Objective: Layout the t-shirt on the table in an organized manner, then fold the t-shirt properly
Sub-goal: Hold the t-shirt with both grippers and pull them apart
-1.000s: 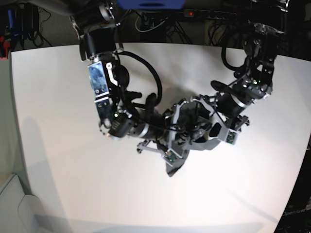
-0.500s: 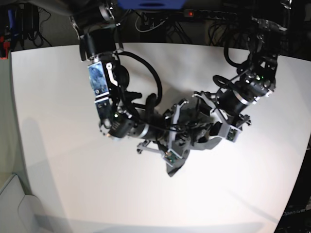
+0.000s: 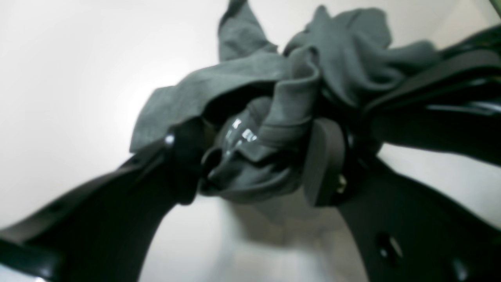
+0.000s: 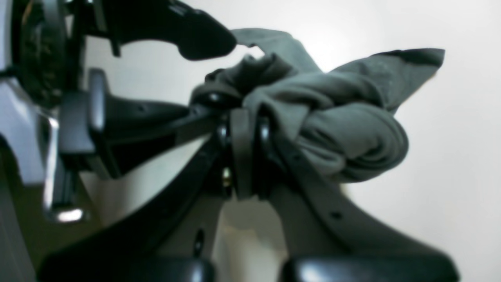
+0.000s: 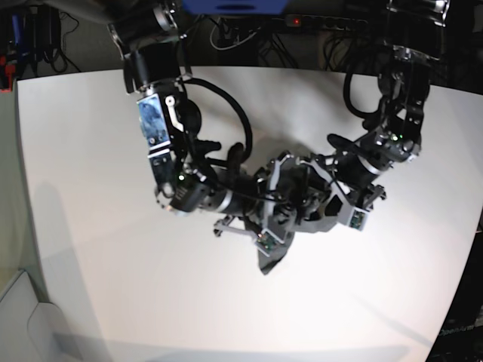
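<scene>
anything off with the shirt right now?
Yes. The t-shirt is a tight crumpled wad held up between both grippers near the middle of the table, not spread flat. The right gripper is clamped on a fold; cloth bunches between the left gripper jaws.

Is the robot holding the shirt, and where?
Yes. The right gripper pinches a bunched fold of the t-shirt. The left gripper has another crumpled wad between its jaws. Which shirt part cannot be told.
</scene>
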You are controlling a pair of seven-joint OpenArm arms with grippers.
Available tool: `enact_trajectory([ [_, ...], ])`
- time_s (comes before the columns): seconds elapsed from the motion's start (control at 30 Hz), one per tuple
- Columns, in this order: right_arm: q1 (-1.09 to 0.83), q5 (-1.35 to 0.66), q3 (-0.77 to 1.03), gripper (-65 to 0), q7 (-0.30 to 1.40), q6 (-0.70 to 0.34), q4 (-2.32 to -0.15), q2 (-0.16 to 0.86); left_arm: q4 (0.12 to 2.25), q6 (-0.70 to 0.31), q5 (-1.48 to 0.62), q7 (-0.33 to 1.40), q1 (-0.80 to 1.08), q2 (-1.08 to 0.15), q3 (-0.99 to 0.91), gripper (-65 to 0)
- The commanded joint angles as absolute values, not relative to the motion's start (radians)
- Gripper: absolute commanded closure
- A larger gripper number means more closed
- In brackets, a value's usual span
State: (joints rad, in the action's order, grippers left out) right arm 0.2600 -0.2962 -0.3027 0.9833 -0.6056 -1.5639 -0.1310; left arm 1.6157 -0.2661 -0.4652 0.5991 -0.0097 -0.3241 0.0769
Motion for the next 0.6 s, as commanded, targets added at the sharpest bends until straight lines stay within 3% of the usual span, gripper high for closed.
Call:
enact_trajectory([
  [0.0,0.283,-0.317,-0.305,0.0,0.963,-0.608,-1.580,-0.142,1.627,-0.268,-0.473,0.575,-0.027,-0.328,0.074,-37.7],
  [0.3,0.283,-0.317,-0.306,0.0,0.963,-0.608,-1.580,-0.142,1.615,-0.268,-0.469,0.575,-0.028,-0.297,0.074,-37.6],
  [0.57,0.283,-0.317,-0.306,0.0,0.963,-0.608,-1.581,-0.142,1.607,-0.268,-0.298,0.573,-0.027,-0.262,0.151,-37.4],
])
